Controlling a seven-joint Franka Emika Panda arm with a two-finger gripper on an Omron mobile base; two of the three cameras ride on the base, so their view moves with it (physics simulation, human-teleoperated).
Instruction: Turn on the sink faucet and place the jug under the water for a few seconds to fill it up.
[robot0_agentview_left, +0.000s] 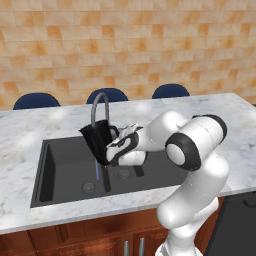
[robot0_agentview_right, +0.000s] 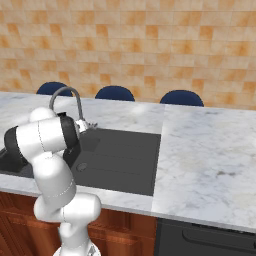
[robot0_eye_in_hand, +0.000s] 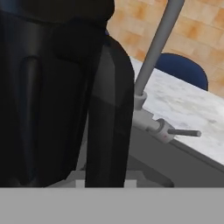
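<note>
Marble counter (robot0_agentview_left: 30, 130) runs along an orange tiled wall (robot0_agentview_left: 125, 45), with three blue chair backs (robot0_agentview_left: 107, 95) behind its far edge. Dark double sink (robot0_agentview_left: 60, 175) is set into the counter near the front edge; drainboard section sits at its right end. Faucet (robot0_agentview_left: 99, 106) stands at the sink's back edge, spout arching forward over the basins. Thin blue water (robot0_agentview_left: 96, 169) stream drops straight into the sink just left of the divider. Black jug (robot0_agentview_left: 99, 140) is held up above the sink, tilted, right under the spout, off the basin floor. Gripper (robot0_agentview_left: 116, 149) is clamped on the jug from the jug's right side, jaws pulled in tight on it; exact contact part hard to tell. Hand view: jug (robot0_eye_in_hand: 57, 96) very close, covering the left half; faucet stem (robot0_eye_in_hand: 157, 48) and its side lever (robot0_eye_in_hand: 183, 132) just beside it on the right, lever sticking out sideways, one chair (robot0_eye_in_hand: 183, 72) behind.
</note>
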